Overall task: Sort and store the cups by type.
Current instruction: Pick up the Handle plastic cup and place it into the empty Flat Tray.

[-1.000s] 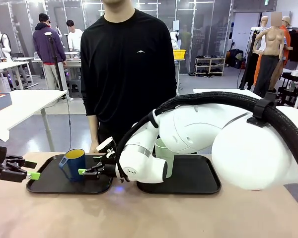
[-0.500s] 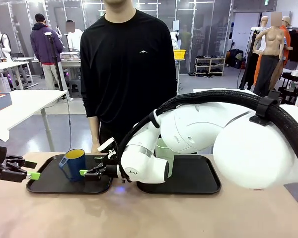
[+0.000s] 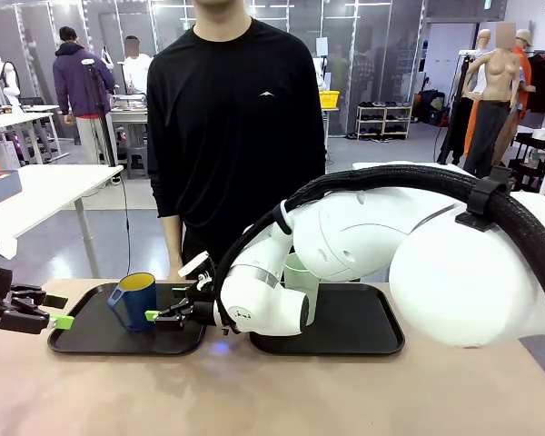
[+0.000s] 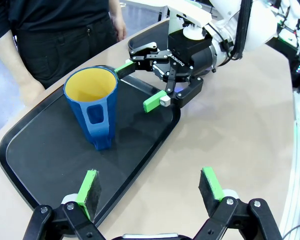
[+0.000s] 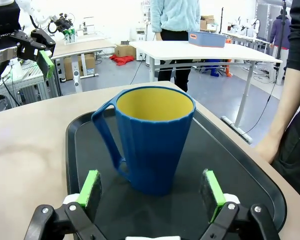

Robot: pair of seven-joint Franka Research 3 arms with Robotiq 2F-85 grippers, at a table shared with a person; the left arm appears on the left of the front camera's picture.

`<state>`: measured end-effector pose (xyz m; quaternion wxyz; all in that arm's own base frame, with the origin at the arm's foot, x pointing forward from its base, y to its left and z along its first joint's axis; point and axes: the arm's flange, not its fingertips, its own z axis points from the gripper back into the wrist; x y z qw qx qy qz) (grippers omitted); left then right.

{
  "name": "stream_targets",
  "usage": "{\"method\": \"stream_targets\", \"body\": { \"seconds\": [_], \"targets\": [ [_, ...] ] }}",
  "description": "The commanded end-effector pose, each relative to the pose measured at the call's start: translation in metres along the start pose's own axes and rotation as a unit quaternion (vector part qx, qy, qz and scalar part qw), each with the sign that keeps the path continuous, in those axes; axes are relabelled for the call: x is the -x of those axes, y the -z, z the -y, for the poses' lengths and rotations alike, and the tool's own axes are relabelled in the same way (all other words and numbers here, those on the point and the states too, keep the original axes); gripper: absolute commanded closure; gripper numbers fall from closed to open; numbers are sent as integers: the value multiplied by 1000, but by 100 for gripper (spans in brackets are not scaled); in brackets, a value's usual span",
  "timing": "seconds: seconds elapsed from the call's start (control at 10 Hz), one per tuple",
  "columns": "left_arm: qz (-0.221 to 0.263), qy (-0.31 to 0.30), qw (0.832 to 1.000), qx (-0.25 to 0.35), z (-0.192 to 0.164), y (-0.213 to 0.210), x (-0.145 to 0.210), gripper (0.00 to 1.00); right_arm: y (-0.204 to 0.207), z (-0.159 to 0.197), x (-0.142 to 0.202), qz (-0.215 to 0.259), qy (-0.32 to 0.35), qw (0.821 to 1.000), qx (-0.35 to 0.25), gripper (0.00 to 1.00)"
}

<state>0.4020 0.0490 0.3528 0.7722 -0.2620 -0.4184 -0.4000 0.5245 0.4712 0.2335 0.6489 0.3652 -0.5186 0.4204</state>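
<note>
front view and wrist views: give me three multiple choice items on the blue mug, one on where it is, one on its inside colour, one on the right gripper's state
1. Where does the blue mug stand?
A. on the left black tray
B. on the bare table
C. in the person's hand

2. What colour is its inside?
A. white
B. yellow
C. red

3. How is the right gripper?
A. shut on the mug
B. shut, empty
C. open, by the mug

Answers:
1 A, the mug's base rests on the tray.
2 B, the right wrist view looks into a yellow interior.
3 C, its green pads stand apart, with the mug just ahead of them.

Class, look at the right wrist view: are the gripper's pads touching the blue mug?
No: the right gripper is open, its green pads standing clear of the blue mug on either side.
</note>
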Motion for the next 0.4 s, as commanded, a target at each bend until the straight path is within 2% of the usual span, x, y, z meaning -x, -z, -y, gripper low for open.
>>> {"method": "stream_targets", "body": {
  "seconds": [0.0,0.3],
  "targets": [
    [10,10,1000,-6,-1,3,2,0,2,-1,1,1,0,1000,0,0],
    [10,10,1000,-6,-1,3,2,0,2,-1,1,1,0,1000,0,0]
  ]
}}
